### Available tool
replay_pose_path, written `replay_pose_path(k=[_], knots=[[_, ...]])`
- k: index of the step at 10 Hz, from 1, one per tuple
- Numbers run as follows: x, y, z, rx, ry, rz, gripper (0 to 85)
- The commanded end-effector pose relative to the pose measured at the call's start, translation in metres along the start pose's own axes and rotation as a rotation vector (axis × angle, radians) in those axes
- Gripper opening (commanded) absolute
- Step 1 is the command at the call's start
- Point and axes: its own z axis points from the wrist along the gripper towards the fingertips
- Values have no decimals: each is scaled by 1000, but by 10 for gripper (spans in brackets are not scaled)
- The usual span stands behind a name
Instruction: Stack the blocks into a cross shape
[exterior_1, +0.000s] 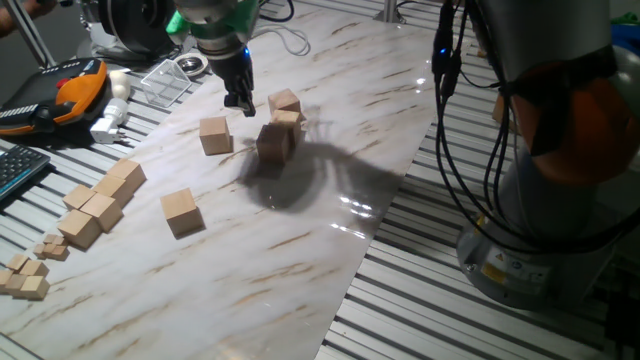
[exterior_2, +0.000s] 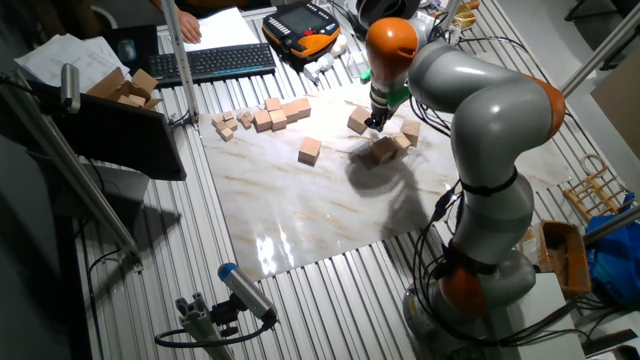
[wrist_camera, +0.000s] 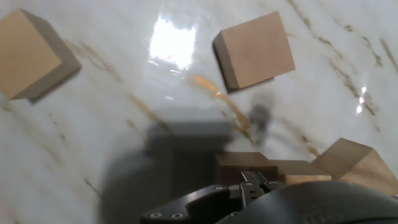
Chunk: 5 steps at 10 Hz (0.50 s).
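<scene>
Many tan wooden blocks lie on the marble board. One block (exterior_1: 215, 135) sits left of my gripper, and another (exterior_1: 182, 212) sits alone nearer the front. Three blocks cluster just right of the gripper: one at the back (exterior_1: 284, 101), one in the middle (exterior_1: 287, 120) and one in shadow (exterior_1: 275, 140). My gripper (exterior_1: 240, 103) hovers low between the left block and the cluster, fingers together with nothing in them. In the hand view two blocks (wrist_camera: 255, 50) (wrist_camera: 31, 53) lie ahead, and the cluster's blocks (wrist_camera: 351, 163) sit by the fingertips (wrist_camera: 252, 182).
A row of joined tan cubes (exterior_1: 100, 200) and small cubelets (exterior_1: 25, 280) lie on the board along its left edge. A teach pendant (exterior_1: 70, 90), a keyboard (exterior_1: 15, 170) and a clear tray (exterior_1: 165, 80) are at the back left. The robot base (exterior_1: 560, 230) stands to the right.
</scene>
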Motion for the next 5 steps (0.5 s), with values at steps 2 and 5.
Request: replay_pose_path(k=[2,5], knots=[[0,0,0,-62,27,11,0],[0,0,0,-79,67,121,0]])
